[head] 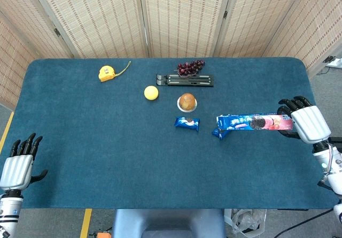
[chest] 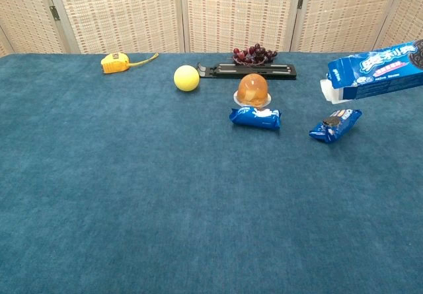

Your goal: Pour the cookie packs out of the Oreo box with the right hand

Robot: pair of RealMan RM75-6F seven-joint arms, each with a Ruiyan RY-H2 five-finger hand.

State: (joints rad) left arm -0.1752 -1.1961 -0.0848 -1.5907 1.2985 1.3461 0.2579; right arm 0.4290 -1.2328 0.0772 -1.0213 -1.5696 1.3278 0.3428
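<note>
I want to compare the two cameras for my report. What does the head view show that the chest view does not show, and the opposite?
Only the head view shows the two hands: the right hand gripping the far end of the Oreo box, and the left hand holding nothing off the table's near-left corner.

Only the chest view shows that the box is lifted clear above the table, its open flap end facing left.

Both show two cookie packs lying on the table, the yellow ball, tape measure, grapes, black holder and jelly cup.
</note>
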